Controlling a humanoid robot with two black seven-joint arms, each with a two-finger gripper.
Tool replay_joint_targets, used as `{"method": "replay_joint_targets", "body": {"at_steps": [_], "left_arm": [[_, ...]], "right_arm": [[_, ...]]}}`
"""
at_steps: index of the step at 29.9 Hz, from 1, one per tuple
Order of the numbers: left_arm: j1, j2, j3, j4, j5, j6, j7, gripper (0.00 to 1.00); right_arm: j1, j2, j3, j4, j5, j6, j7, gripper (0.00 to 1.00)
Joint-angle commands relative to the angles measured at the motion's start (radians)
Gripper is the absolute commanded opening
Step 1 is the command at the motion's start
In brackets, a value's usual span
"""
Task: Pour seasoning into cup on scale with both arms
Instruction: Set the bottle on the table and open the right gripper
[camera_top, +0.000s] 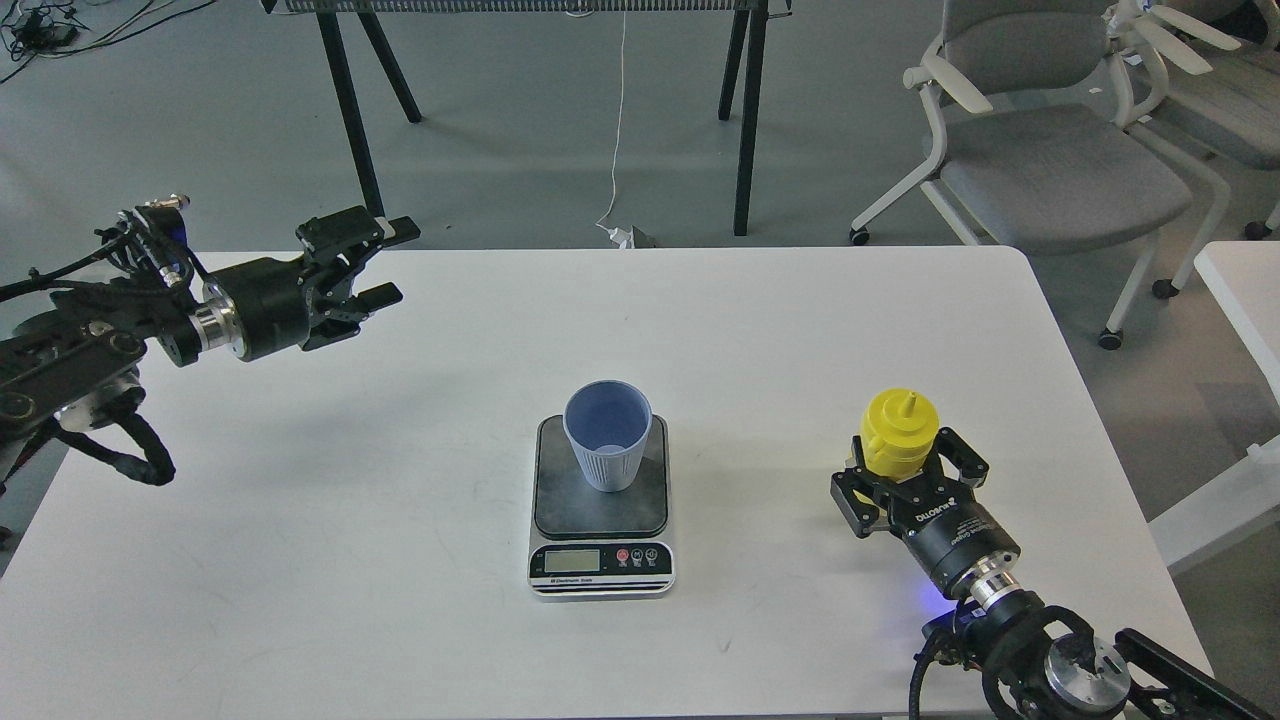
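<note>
A white counter (400, 520) with rounded corners fills most of the frame, seen from above and slightly behind. Beyond it, across the top of the frame, is a grey floor.

At the far left, the black left arm (90, 340) comes in from the frame's edge and reaches toward the upper left of the counter. The left gripper (385, 262) hangs over the counter's back left corner with its fingers apart and nothing between them. It is well apart from everything on the counter.

At upper centre, the black legs of a table (350, 110) stand on the floor, with a thin white cable (618, 120) hanging down between them to a plug on the floor.

In the centre of the counter sits the scale (601, 505), its display and buttons along the near edge. The light-blue cup (608, 435) stands upright on the back part of its dark platform, open end up.

To the right of the scale, with bare counter between, the yellow seasoning bottle (899, 430) stands upright, nozzle up. The right gripper (905, 475) reaches in from the lower right corner, and its fingers sit on both sides of the bottle's lower body, closed against it.

At upper right, grey office chairs (1050, 150) with white frames stand on the floor behind the counter.
</note>
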Motion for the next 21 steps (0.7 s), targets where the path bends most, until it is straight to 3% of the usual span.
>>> {"method": "replay_joint_targets", "body": {"at_steps": [1, 9, 21], "left_arm": [[0.000, 0.003, -0.001, 0.000, 0.000, 0.000, 0.000, 0.99], [0.006, 0.005, 0.001, 0.000, 0.000, 0.000, 0.000, 0.99], [0.006, 0.006, 0.001, 0.000, 0.000, 0.000, 0.000, 0.99]], "right_arm": [[-0.008, -0.003, -0.001, 0.003, 0.000, 0.000, 0.000, 0.97], [-0.053, -0.026, 0.004, 0.077, -0.002, 0.000, 0.000, 0.98], [-0.171, -0.164, 0.057, 0.275, 0.003, 0.000, 0.008, 0.98]]}}
